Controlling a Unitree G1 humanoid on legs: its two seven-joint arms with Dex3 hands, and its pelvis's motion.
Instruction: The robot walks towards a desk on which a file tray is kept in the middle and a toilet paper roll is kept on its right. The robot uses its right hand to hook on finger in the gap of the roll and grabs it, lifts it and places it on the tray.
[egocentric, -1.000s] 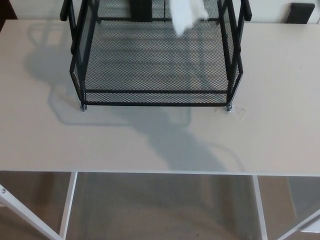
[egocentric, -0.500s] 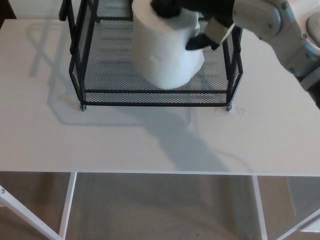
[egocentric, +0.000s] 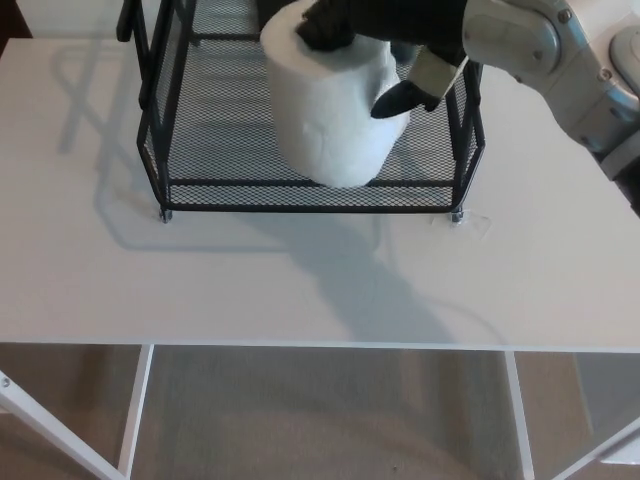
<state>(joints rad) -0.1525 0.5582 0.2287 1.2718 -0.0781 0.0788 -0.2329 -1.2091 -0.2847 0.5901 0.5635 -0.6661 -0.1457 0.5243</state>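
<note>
A pale, white-edged desk (egocentric: 80, 280) is carrying a black wire-mesh file tray (egocentric: 250, 195), which is standing on small feet at the far middle of the top and is casting a grey shadow (egocentric: 350, 270) across the bare surface toward the front edge.

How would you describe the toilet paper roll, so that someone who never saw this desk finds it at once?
Start at the pale desk and find the black wire-mesh tray at its far middle. Over the tray's front part is the toilet paper roll, held from above by the robot's right hand. It is the only white, round thing here.
</note>
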